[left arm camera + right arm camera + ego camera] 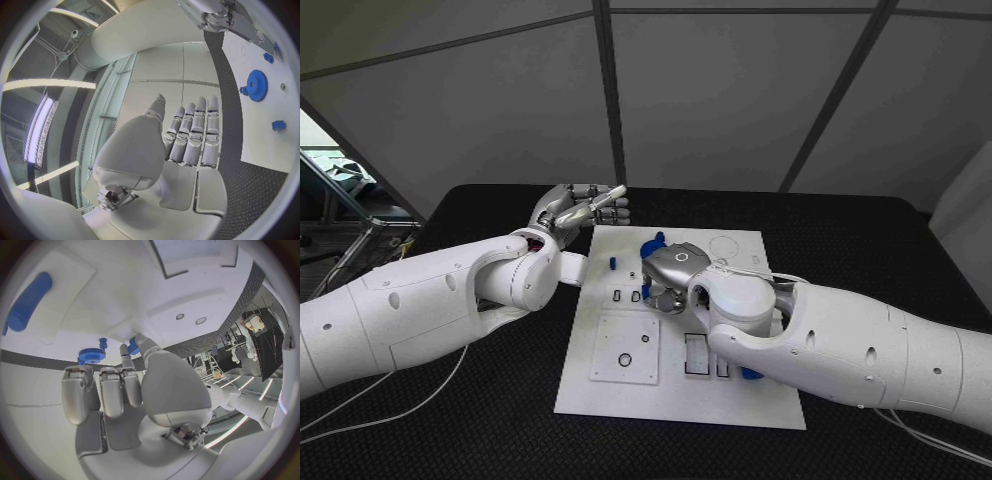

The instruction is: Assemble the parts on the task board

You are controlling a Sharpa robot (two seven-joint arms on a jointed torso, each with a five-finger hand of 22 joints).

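The white task board (678, 395) lies in the middle of the black table. My right hand (672, 275) hovers low over its middle with fingers curled. In the right wrist view its thumb and a fingertip pinch a small blue part (133, 346). Beyond it, a blue gear (655, 243) lies flat on the board near the far edge, seen also as the gear (92, 355). A small blue piece (607, 262) sits near the board's left edge. A long blue piece (28, 302) lies partly under my right arm. My left hand (574, 210) is raised off the board's far left corner, fingers straight, holding nothing.
A raised square plate (626, 347) with a hole and several small slots (625, 296) mark the board's near half. Black table surface (473, 420) surrounds the board. A metal frame (343, 215) stands off the table's left side.
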